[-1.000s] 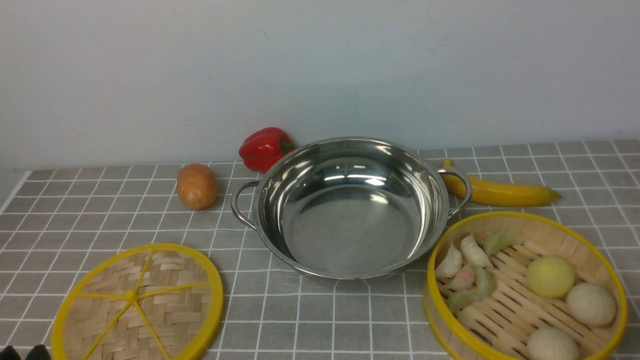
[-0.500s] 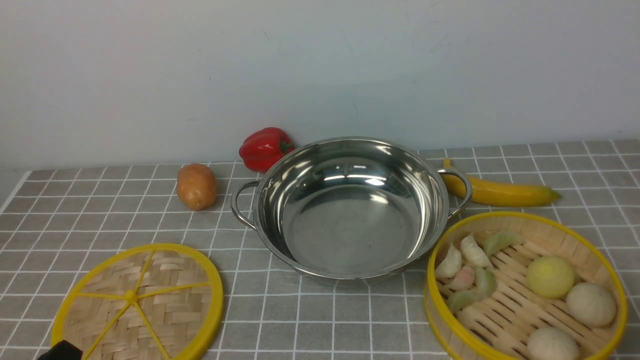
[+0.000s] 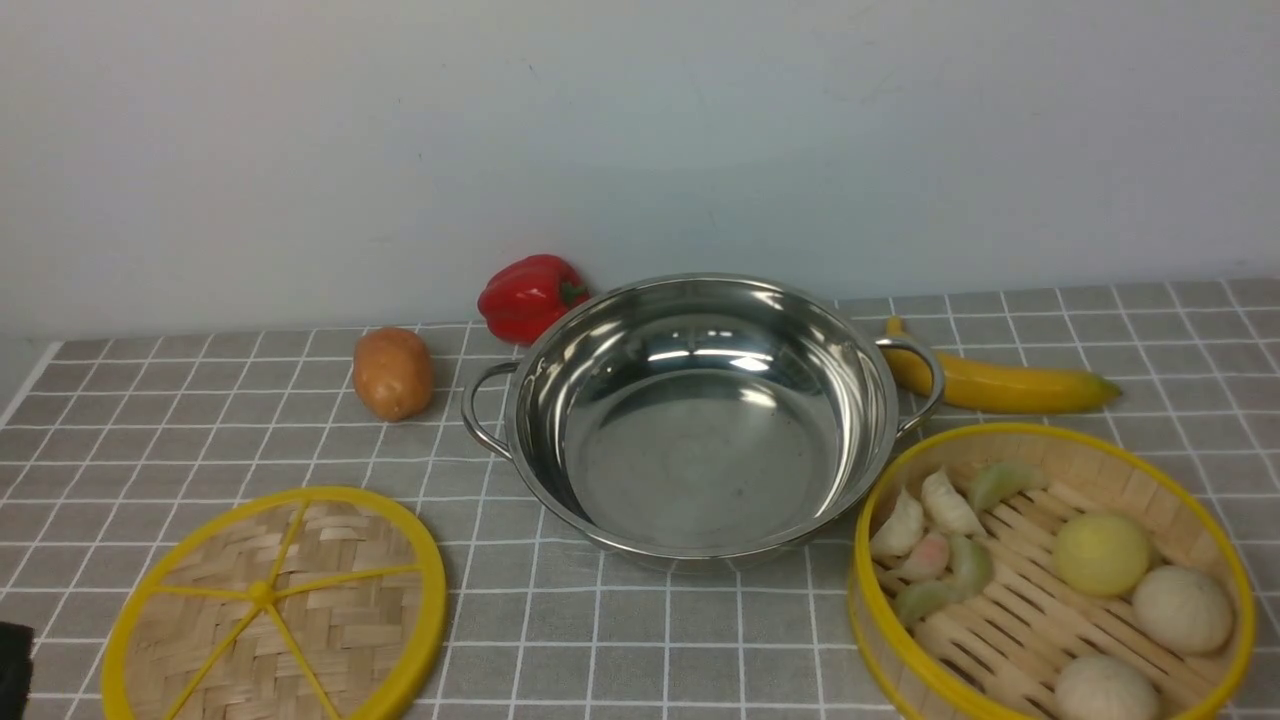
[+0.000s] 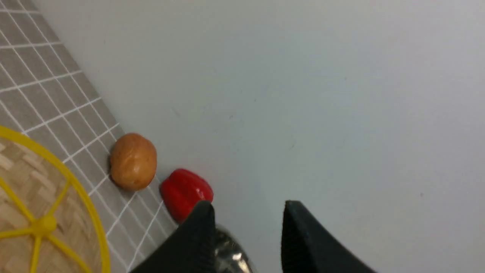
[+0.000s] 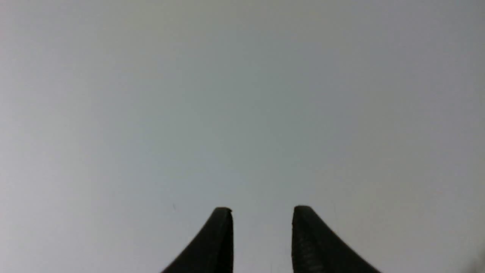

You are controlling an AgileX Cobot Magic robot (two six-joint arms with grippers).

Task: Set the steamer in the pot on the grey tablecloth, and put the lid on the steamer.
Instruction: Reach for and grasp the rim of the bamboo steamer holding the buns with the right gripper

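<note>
The shiny steel pot stands empty mid-cloth on the grey tablecloth. The steamer, with dumplings and round buns on its slatted floor, sits at the pot's front right. The lid lies flat at the front left and also shows in the left wrist view. My left gripper is open and empty, off the cloth near the lid, aimed towards the back wall. Only a dark part of the left arm shows in the front view. My right gripper is open and empty, facing only the wall.
A potato and a red pepper lie behind the pot on its left, and a banana on its right. The wall stands close behind them. The potato and pepper also show in the left wrist view.
The dark part of my left arm has shifted from the bottom edge beside the lid to the left edge. The objects have not moved.
</note>
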